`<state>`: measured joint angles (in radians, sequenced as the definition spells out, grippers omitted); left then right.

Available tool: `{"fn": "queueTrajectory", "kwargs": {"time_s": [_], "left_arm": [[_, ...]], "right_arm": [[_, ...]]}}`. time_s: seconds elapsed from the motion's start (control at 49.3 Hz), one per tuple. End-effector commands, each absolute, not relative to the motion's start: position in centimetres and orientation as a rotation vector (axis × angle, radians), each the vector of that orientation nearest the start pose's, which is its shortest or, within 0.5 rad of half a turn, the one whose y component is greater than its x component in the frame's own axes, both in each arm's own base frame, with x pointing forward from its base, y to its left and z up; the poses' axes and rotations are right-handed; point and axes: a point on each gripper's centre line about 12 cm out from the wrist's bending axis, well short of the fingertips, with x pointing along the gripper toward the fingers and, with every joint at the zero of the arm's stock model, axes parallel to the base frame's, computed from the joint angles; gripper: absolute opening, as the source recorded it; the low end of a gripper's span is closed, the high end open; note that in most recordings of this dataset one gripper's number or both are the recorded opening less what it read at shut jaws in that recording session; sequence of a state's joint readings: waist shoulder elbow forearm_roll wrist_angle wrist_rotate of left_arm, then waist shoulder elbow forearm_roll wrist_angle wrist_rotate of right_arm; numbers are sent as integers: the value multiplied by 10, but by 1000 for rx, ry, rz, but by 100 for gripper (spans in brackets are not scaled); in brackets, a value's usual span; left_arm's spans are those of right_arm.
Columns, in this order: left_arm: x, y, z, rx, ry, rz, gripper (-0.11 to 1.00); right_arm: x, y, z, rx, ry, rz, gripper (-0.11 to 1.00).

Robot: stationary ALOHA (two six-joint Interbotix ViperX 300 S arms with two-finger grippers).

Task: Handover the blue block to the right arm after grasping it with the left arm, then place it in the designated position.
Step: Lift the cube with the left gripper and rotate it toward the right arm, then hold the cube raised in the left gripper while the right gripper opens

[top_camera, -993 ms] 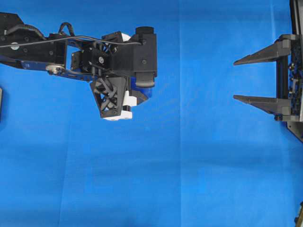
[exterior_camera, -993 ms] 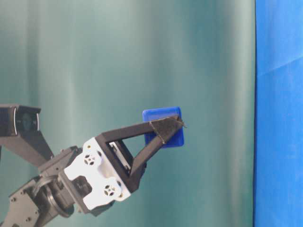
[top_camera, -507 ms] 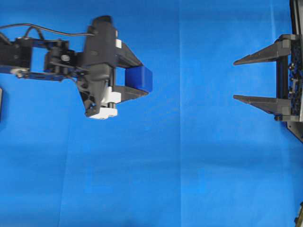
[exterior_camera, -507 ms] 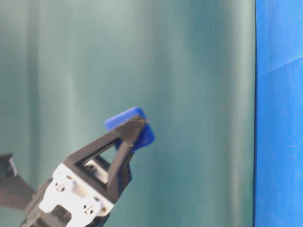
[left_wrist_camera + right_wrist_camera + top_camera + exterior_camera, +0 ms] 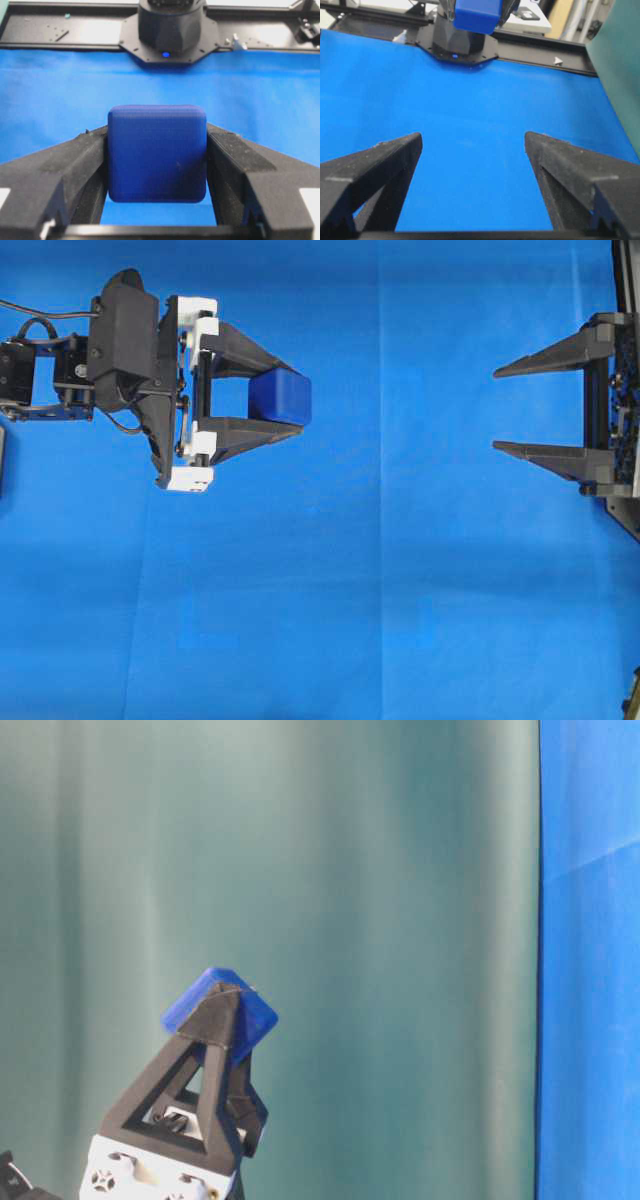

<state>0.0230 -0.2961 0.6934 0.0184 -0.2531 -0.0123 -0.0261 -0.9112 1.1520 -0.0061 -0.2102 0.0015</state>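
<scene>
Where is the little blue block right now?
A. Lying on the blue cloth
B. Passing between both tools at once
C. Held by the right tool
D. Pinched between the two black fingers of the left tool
D: the blue block sits clamped between the left tool's fingers, lifted off the cloth, while the right tool waits open and empty far across.
</scene>
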Motion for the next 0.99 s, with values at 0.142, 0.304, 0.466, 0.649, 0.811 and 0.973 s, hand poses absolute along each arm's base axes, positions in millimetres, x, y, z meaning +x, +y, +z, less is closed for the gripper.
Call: {"fn": "queueTrajectory", "kwargs": {"time_s": [0.142,0.304,0.466,0.649,0.811,0.973], "left_arm": [[362,7,311,1,103,17,48],[361,7,311,0,101,17,48],[361,7,311,-2,103,17,48],[361,7,311,-5,100,18,48],[362,7,312,-5,97,18,48],[362,7,312,-5,97,18,48]], "right_arm": [[212,-5,294,-6,-3,-25,96],[212,-5,297,-29,-9,-23,96],[213,-3,303,-152,-11,-8,96],[215,-1,310,-403,2,12,95],[216,1,315,-707,-9,32,95],[216,4,316,-1011,-24,52,95]]}}
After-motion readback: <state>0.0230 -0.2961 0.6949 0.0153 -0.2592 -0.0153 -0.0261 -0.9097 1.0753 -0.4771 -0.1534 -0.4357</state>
